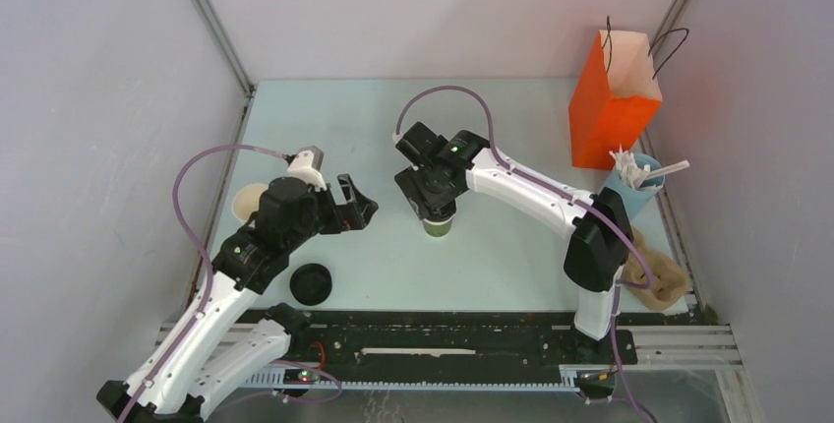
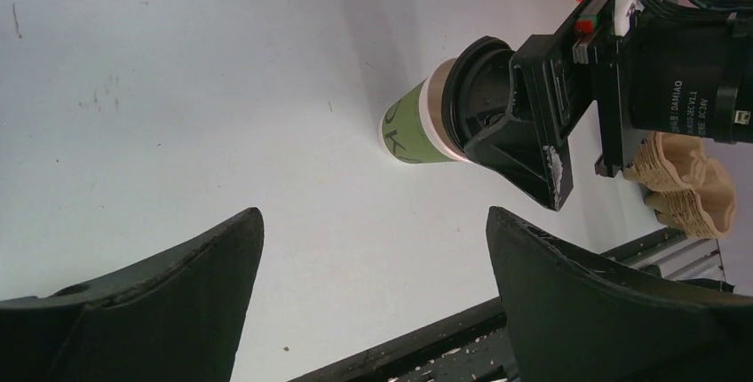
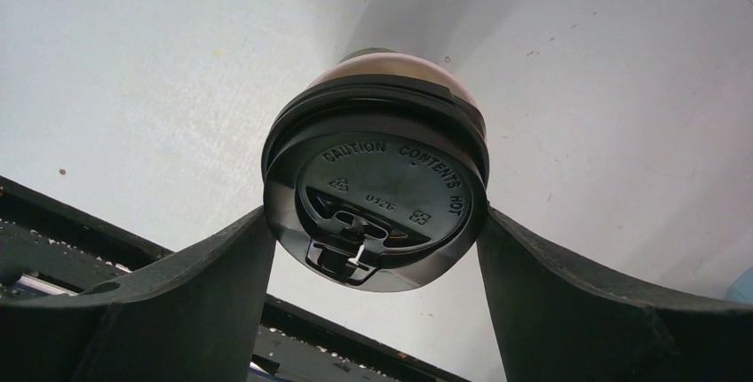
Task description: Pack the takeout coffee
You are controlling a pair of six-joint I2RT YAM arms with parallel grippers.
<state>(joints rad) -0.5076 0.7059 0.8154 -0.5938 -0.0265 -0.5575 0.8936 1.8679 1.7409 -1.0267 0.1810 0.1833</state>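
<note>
An olive-green paper cup (image 1: 438, 225) stands upright near the middle of the pale table (image 1: 374, 118), capped with a round black plastic lid (image 3: 377, 195). A pale band of the cup's rim shows just under the lid. The right pincer (image 1: 433, 205) comes down over the cup from above, and its two black fingers (image 3: 222, 266) sit loosely on opposite sides of the lid's rim, letting it go.

The left pincer (image 1: 359, 197) hangs open, holding nothing, just left of the cup and apart from it. Its wrist camera looks across the table at the cup's side.

A loose black plastic lid (image 1: 311, 283) lies flat near the table's front edge, by the left arm. A tall orange paper bag (image 1: 610, 113) stands at the far right. Nearer on that side is a light-blue holder of white sticks (image 1: 629, 192), and a brown moulded-pulp cup carrier (image 1: 661, 275) lies at the right front corner.
</note>
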